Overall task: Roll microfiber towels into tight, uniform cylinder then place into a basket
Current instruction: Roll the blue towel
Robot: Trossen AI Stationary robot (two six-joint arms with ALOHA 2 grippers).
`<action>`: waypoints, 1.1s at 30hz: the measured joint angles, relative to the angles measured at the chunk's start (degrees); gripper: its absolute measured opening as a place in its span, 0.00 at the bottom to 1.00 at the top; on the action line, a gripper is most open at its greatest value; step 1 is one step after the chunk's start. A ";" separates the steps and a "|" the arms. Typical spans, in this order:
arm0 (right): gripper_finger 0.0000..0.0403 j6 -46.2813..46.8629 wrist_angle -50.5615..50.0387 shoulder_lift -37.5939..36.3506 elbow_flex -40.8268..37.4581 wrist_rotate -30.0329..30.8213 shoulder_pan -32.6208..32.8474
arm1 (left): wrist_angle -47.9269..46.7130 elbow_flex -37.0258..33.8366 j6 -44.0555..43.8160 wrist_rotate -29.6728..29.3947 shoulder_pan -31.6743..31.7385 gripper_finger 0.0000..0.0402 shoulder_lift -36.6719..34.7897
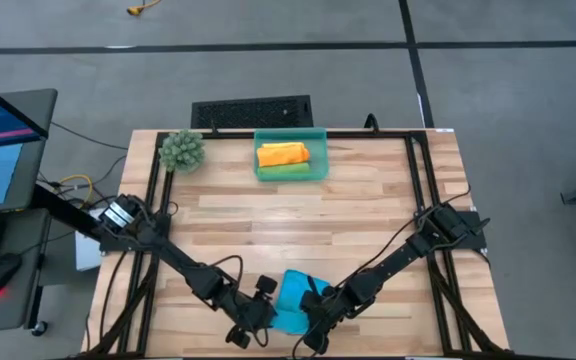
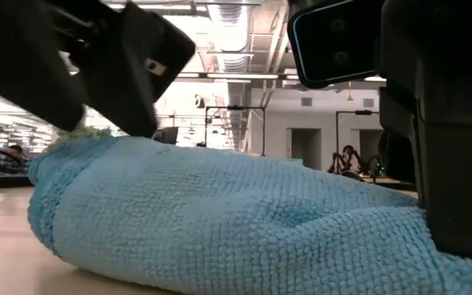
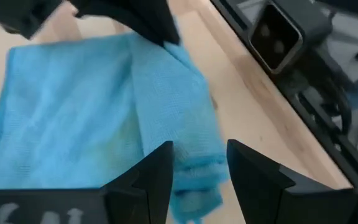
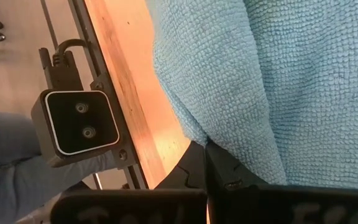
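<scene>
**Blue towel worked at the near edge, two rolls in the basket**

Where the table's near edge runs below the two arms, the bright blue towel [image 1: 293,300] is found lying on the wood, partly folded and bunched into a loose, fat roll – seen from table height it is a rounded hump of looped cloth resting on the surface. The left gripper [image 1: 258,318] is set at the towel's left side and the right gripper [image 1: 313,322] at its right side, so that the cloth lies between them.

In the left wrist view the left gripper [image 3: 199,168] is seen with its two fingers parted, a frayed end of the towel [image 3: 104,112] showing in the gap; whether that end is actually touched cannot be told, and nothing is seen to be gripped. In the right wrist view the right gripper [image 4: 205,163] is seen with its fingers pressed tight together, their tips buried at the hem of the towel [image 4: 278,74]; whether a fold of cloth is pinched between them cannot be told.

At the far side of the table the basket [image 1: 290,176] is placed – a teal-green bin in which an orange towel [image 1: 282,154] and a green towel [image 1: 286,170] lie side by side, rolled. A spiky green plant ball [image 1: 182,150] is seen to the left of the basket, well apart from the grippers. Beyond the table's near edge, a person's blue trouser leg [image 4: 5,149] is caught in the right wrist view.
</scene>
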 joint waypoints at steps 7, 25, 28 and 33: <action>0.01 0.00 0.02 0.00 0.00 0.01 -0.02 | -0.45 -0.08 -1.43 -0.29 -0.97 0.36 0.79; 0.01 0.04 0.20 0.00 0.00 -0.07 -0.02 | 4.49 1.89 0.55 -0.84 0.28 0.36 8.29; 0.01 -0.02 0.24 0.00 0.00 -0.45 -0.02 | 4.74 2.51 -1.06 -0.87 0.69 0.36 9.11; 0.01 -1.15 0.01 0.00 0.00 -1.47 0.07 | 4.01 2.56 -6.74 -0.32 1.24 0.35 9.46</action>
